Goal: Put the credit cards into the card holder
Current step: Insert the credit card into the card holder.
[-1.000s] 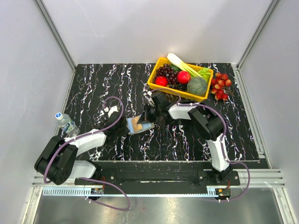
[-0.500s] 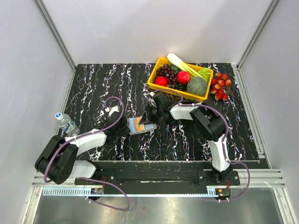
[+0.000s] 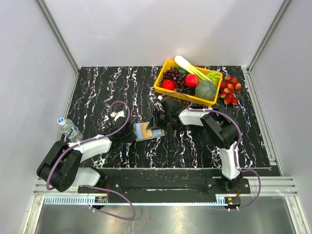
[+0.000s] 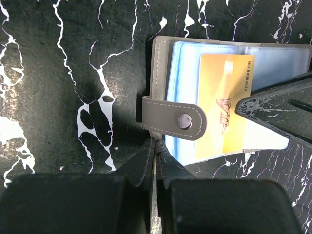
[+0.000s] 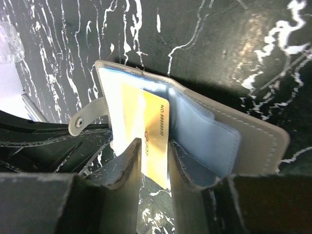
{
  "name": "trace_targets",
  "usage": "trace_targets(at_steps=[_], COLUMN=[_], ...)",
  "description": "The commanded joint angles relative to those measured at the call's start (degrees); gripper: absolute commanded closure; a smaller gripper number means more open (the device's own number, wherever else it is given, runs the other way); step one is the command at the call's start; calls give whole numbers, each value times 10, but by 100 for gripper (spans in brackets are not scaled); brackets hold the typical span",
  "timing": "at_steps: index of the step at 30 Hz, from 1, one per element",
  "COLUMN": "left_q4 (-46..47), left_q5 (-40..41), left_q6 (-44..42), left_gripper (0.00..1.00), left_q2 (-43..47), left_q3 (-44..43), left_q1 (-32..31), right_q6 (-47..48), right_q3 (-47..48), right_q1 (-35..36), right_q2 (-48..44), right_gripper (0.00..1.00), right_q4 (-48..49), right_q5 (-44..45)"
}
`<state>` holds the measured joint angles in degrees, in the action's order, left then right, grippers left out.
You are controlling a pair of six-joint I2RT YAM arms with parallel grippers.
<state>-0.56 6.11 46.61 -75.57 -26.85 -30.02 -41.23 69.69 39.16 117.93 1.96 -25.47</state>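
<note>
Sliding into the open card holder, one yellow card sits half-seated, under the right claw's parted fingers, while the left claw clamps the holder's edge.

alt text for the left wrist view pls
An open grey card holder lies on black marbled table with a yellow-orange VIP card partly slid into its clear-blue sleeves. The left gripper has its jaws closed at the holder's near edge; the right gripper intrudes from the right.

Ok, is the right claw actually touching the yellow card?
Touching. The right wrist view shows the right claw with its fingers apart over the upper face of the yellow card, which stands half inside the card holder.
</note>
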Motion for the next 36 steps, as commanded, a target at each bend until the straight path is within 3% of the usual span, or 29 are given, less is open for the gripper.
trace_targets(at_steps=[1,9,12,36], left_q4=[-37,-30,-27,-21], left_q5=[-16,-21,-22,-24], left_q6=[-5,-6,-6,-8], left_gripper=[100,100,100,100], left_q2=[-11,-13,-15,-24], left_q3=[7,7,6,3], left_q1=[-4,-3,-4,-3], right_q6=[25,14,12,32], right_q3=[-15,-10,-6,49], right_q1=[-7,-6,-4,25], right_q2=[-30,-5,-1,48], right_gripper=[74,94,96,92], right_q4=[-42,12,21,-6], right_q5=[59,-24,-41,-78])
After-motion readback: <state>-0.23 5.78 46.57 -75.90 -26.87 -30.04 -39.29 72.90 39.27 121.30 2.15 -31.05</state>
